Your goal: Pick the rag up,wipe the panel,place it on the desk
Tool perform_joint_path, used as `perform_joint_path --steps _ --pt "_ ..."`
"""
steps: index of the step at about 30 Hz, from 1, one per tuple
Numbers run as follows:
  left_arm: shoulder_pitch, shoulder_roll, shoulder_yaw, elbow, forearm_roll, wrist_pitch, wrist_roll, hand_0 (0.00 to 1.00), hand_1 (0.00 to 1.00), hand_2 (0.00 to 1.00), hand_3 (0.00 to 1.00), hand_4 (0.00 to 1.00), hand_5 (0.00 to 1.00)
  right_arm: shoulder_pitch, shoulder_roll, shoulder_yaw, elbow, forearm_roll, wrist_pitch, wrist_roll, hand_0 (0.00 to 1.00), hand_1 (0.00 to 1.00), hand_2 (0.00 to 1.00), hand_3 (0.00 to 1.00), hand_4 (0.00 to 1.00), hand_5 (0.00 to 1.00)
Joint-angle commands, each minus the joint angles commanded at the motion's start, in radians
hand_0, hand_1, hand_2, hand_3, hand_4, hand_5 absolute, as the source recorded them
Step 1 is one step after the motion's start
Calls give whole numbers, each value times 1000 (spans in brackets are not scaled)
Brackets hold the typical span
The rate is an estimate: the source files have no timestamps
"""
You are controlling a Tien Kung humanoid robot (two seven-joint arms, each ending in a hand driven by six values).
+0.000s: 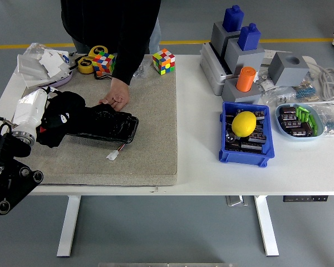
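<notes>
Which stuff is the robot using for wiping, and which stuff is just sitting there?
Used for the job:
rag
panel
left hand

Just lying about:
two puzzle cubes
yellow lemon
blue bin
tape roll

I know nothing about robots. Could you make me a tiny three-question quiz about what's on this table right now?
1. True or false: the person's hand rests at the far edge of the black panel.
2. What lies in the blue bin? A) yellow lemon B) orange cylinder C) puzzle cube
3. Fill in: the left hand presses a black ____ on the panel's left end.

Key: 1 true; 2 A; 3 rag.
</notes>
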Motion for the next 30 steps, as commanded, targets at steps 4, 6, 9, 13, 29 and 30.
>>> perform_joint_path --steps 4,6,9,13,29,30 --pt "0 -6 6 -10 -4 2 0 202 115 389 661 637 2 2 -1 -1 1 0 -1 1 725 655 679 630 998 608" --pt "-3 -12 12 -14 -1 2 3 202 115 389 661 637 2 2 -1 -1 1 0 -1 1 725 655 679 630 998 608" --pt "-2 -18 18 -21 1 4 4 202 115 390 661 637 2 1 -1 -2 -1 1 0 1 722 656 679 630 998 608" --pt "1 -21 38 -39 5 2 11 202 115 390 661 637 2 0 -2 -1 -1 1 -1 1 722 656 679 630 998 608" --pt "-13 -34 136 -125 17 -8 45 202 113 390 661 639 2 0 -2 -2 -2 2 0 2 725 655 679 632 998 610" --pt "-13 -35 140 -130 18 -8 46 202 113 390 661 639 2 1 -2 -3 -3 2 0 2 725 655 679 632 998 610"
